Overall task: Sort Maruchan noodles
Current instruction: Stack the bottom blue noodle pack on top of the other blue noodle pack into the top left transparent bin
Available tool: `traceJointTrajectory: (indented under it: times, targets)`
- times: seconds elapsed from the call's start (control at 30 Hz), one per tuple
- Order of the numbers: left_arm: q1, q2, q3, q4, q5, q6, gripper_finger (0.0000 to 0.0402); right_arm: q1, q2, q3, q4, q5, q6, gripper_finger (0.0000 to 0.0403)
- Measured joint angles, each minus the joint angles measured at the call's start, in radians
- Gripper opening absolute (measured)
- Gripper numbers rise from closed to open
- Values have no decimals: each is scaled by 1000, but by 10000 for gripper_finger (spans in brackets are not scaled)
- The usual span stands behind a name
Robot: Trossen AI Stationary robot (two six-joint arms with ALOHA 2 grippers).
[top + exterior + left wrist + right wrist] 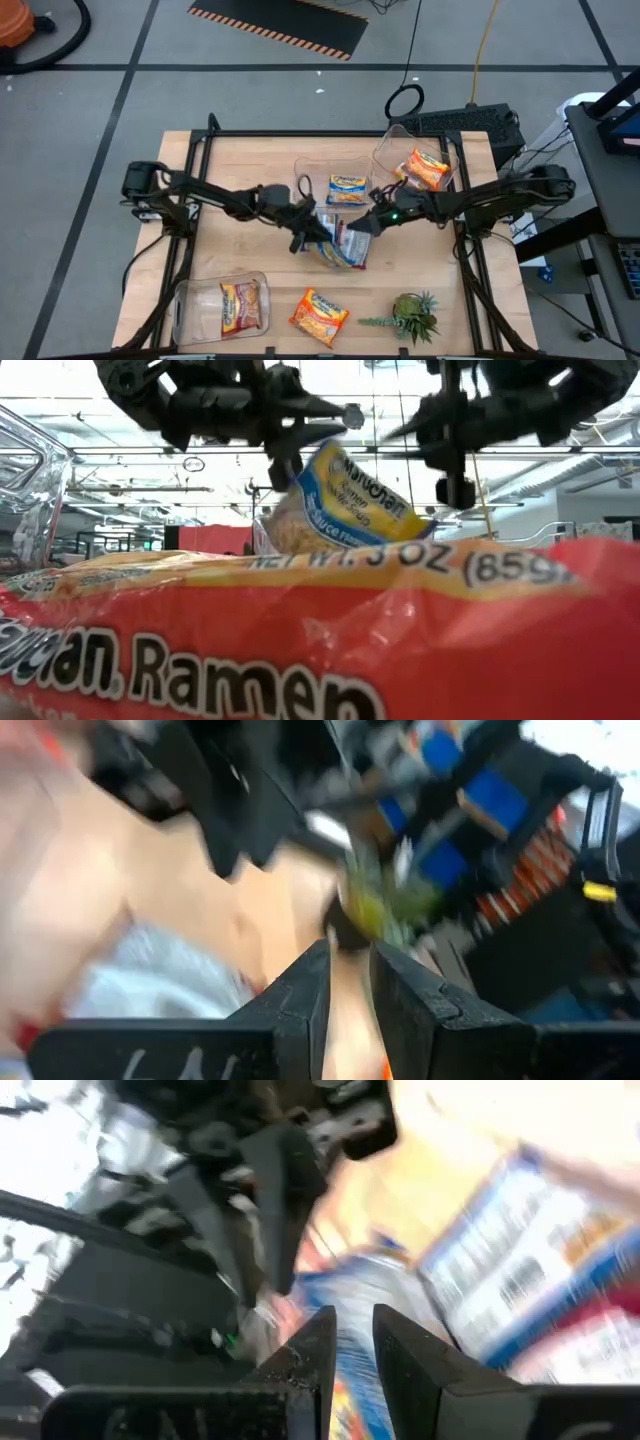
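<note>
A blue-and-yellow Maruchan packet [340, 500] hangs in the air over the table's middle, and my left gripper [308, 228] is shut on it. Facing it from the right, my right gripper [362, 225] has a narrow gap [352, 1350] between its fingers and holds nothing that I can see. More blue-and-white packets [345, 250] lie on the table under both grippers. An orange packet [320, 315] lies flat at the near edge. Other packets lie in clear bins: a blue-yellow one [347, 188], an orange one [427, 168] and a red-brown one [245, 305]. My left gripper has the blue-and-yellow packet by its upper edge, near one corner [298, 460]. Its fingers come about level from the table's left side. The packet hangs tilted below them, clear of the table. Blur in the wrist view hides the place of contact itself.
Clear bins stand at the far middle [322, 172], the far right [392, 150] and the near left [195, 310]. A small green spiky plant [410, 315] lies near the front right. In the low view the orange packet [300, 630] blocks most of the tabletop.
</note>
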State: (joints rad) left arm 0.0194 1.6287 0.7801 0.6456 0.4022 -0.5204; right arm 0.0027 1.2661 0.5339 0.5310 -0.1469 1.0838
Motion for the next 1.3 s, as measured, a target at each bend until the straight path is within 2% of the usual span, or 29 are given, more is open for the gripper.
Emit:
traceJointTrajectory:
  times: [0.13,0.3,0.47,0.57,0.8,0.9,1.1,1.17,1.3]
  targets:
    - [45,-66,1,-34,-55,33,79,-16,-133,0,-11,100,-40,66]
    - [93,-92,10,-135,-63,51,79,-36,-286,1,-120,199,-74,66]
    - [111,-91,10,-276,-61,39,79,-19,-359,0,-375,195,3,66]
    - [112,-91,10,-306,-25,24,79,21,-358,0,-455,194,57,66]
    - [83,-91,9,-473,0,46,90,76,-216,0,-420,198,165,75]
    - [76,-91,9,-574,-10,68,123,84,-133,0,-378,197,204,82]
    - [76,-91,9,-669,-22,74,207,84,-2,3,-152,174,233,89]
    - [76,-91,9,-693,-30,85,223,84,30,5,-157,170,252,89]
    - [76,-90,9,-730,-43,92,229,84,74,22,-213,170,266,89]
